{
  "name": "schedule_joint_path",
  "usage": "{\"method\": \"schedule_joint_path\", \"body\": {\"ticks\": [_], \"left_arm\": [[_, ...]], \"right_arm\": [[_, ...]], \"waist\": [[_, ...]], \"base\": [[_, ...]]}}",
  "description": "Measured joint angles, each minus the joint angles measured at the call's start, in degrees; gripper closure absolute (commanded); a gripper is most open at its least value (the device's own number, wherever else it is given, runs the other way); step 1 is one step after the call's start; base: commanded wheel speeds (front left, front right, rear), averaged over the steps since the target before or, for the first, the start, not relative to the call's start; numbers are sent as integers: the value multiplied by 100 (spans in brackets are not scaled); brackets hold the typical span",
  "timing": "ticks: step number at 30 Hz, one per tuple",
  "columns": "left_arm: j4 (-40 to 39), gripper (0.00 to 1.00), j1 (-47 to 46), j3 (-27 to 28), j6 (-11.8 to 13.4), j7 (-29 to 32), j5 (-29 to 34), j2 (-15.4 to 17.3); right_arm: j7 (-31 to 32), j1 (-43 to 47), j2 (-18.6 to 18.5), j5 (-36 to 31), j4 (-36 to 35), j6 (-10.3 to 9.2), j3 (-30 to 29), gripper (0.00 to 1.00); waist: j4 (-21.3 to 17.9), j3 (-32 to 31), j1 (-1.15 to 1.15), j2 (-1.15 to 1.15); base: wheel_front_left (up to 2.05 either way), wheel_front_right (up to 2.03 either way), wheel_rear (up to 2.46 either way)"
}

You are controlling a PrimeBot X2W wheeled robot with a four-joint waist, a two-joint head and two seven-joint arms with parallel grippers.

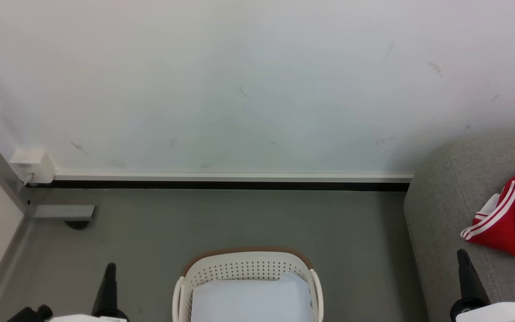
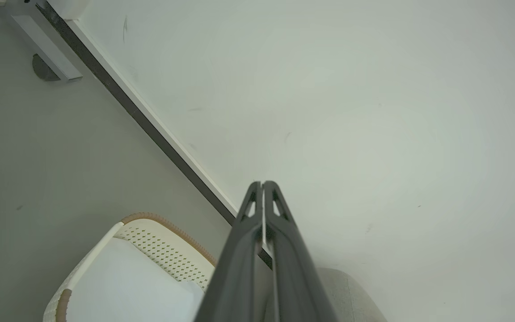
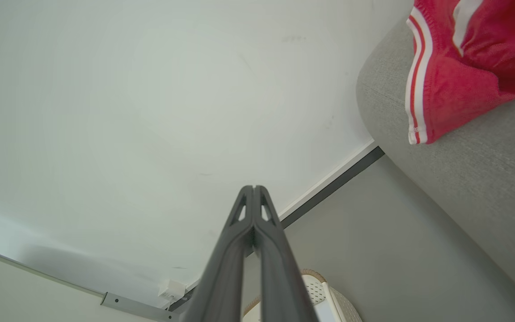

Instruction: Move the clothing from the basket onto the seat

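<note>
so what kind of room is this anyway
Probably a living-room corner, perhaps a staged one: a grey fabric sofa with red sportswear lying on it, a perforated laundry basket standing on the grey floor, and a bare, scuffed white wall with a skirting strip behind.
</note>
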Motion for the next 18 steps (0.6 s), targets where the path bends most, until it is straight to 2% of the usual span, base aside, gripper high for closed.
{"method": "schedule_joint_path", "body": {"ticks": [18], "left_arm": [[-64, 100, -75, 32, -32, 300, -1096, 7]], "right_arm": [[300, -32, 32, 1006, -75, 0, -225, 100]], "waist": [[17, 31, 0, 0]], "base": [[0, 0, 0]]}}
